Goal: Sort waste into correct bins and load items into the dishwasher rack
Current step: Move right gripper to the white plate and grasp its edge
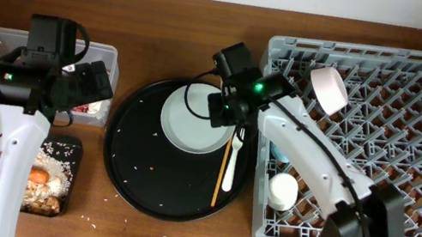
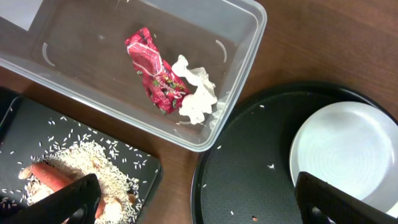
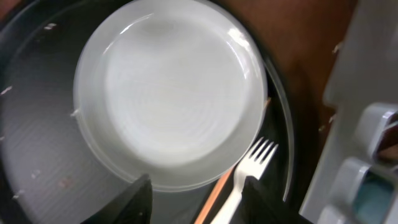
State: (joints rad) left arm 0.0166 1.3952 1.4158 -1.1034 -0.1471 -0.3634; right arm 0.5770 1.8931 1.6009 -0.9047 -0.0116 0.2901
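A: Brown wooden table [image 1: 212, 14] underneath, pale strip of wall at 12 o'clock. Waste sorted?

B: Looks so. Crumpled red foil wrapper [image 2: 155, 71] and small crumpled white tissue [image 2: 196, 93] touching inside the clear rectangular plastic tub [image 2: 242, 56] at 9 o'clock. Orange carrot [image 2: 50, 175] on beige rice-like scraps [image 2: 93, 155] in the shallow black rectangular tray [image 2: 37, 124] at 8 o'clock. Dry with dry and food with food, by the look of it.

A: And the large square grey plastic rack [image 1: 418, 129] at 3 o'clock?

B: Small white-pinkish bowl [image 1: 329, 89] tipped on its side among the pegs towards 11 o'clock. Cream cup [image 1: 283, 190] between pegs at the rack's 7 o'clock side. Light blue cup [image 1: 277, 152] just above it, mostly hidden behind the arm.

A: Left to load?

B: Round white plate [image 3: 168, 93], flat on the large round black tray [image 1: 130, 183] at centre. White plastic fork [image 3: 252, 165] and thin wooden stick [image 3: 214, 193] just beside its 5 o'clock edge.

A: Right gripper?

B: Right gripper [image 3: 196, 202] pointing down over the plate's rim, jaws apart, nothing between them. Forearm reaching in from 5 o'clock across the rack's edge. Probably lining up on the rim, with little else to pinch on a flat plate.

A: Left?

B: Left gripper [image 2: 199, 205] spread wide and empty, hovering over the tub's right side. Apparently parked clear.
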